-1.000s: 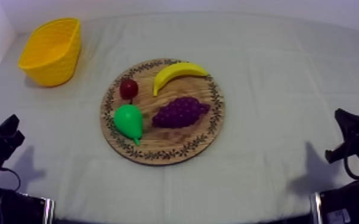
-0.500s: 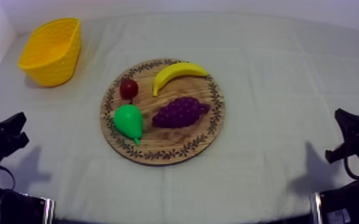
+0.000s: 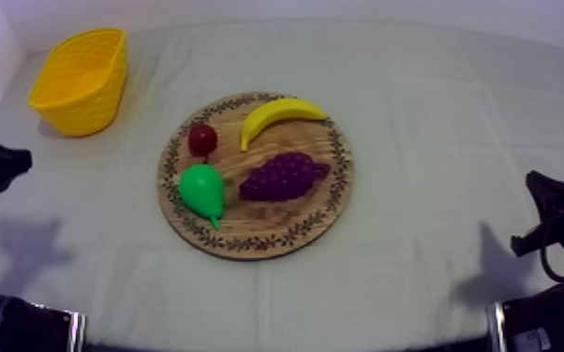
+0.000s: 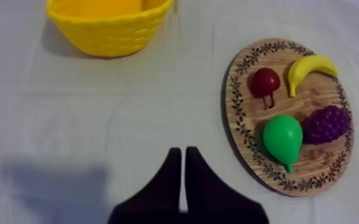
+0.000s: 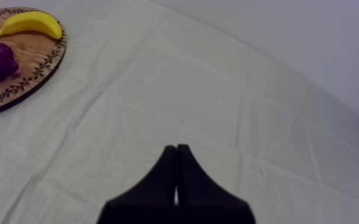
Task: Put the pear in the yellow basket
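The left gripper (image 4: 183, 151) has its two black fingers pressed together into a narrow wedge, holding nothing. It hangs over bare cloth (image 3: 417, 122), with the yellow basket (image 4: 110, 36) ahead of it and the wooden board (image 4: 313, 161) off to one side. The right gripper (image 5: 176, 147) is likewise closed tight on nothing, above open cloth and well apart from the board.

The pear (image 3: 201, 190) lies on the board at the side nearer the basket, its narrow end pointing toward the table's near edge. It sits just below the small red fruit (image 3: 202, 139) and beside the grapes (image 3: 284, 176). The banana (image 3: 279, 115) lies along the far rim. The basket stands at the table's far left corner, well apart from the board.

Compared with half a second ago, the left arm has moved up the left edge of the top view, closer to the basket. The right arm and all the fruit are where they were.
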Robot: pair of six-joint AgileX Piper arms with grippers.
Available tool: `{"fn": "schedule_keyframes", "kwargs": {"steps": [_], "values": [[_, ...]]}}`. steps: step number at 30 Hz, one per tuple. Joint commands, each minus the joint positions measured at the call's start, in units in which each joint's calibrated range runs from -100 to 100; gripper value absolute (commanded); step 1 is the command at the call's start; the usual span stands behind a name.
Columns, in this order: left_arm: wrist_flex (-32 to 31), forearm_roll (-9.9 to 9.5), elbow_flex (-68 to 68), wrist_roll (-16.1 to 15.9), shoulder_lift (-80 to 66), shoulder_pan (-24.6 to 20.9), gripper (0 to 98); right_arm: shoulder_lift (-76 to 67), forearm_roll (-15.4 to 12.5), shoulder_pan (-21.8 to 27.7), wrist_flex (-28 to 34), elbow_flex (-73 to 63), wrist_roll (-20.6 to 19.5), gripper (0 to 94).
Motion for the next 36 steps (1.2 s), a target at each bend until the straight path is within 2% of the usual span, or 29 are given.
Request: {"fn": "schedule_keyframes", "kwargs": {"steps": [1, 6, 11, 15, 19, 24, 33, 36], "values": [[4.2, 0.02, -6.5, 0.9, 6.5, 0.5, 0.0, 0.0, 0.0, 0.0, 0.0, 0.0, 0.0, 0.2], [6.7, -0.33, -12.4, 3.2, 13.3, 3.6, 0.0, 0.0, 0.0, 0.0, 0.0, 0.0, 0.0, 0.2], [8.7, -1.25, -15.4, 9.2, 19.9, 5.0, 0.0, 0.0, 0.0, 0.0, 0.0, 0.0, 0.0, 0.2], [9.5, -0.92, -15.9, 12.5, 23.7, 6.0, 0.0, 0.0, 0.0, 0.0, 0.0, 0.0, 0.0, 0.2], [10.2, 0.03, -15.4, 14.0, 27.0, 7.9, 0.0, 0.0, 0.0, 0.0, 0.0, 0.0, 0.0, 0.2], [9.8, 0.33, -15.4, 14.8, 31.6, 11.6, 0.0, 0.0, 0.0, 0.0, 0.0, 0.0, 0.0, 0.2], [9.7, -1.79, -20.7, 17.6, 38.8, 20.5, 0.0, 0.0, 0.0, 0.0, 0.0, 0.0, 0.0, 0.2], [9.3, -1.81, -21.7, 18.3, 41.0, 23.0, 0.0, 0.0, 0.0, 0.0, 0.0, 0.0, 0.0, 0.2]]}}
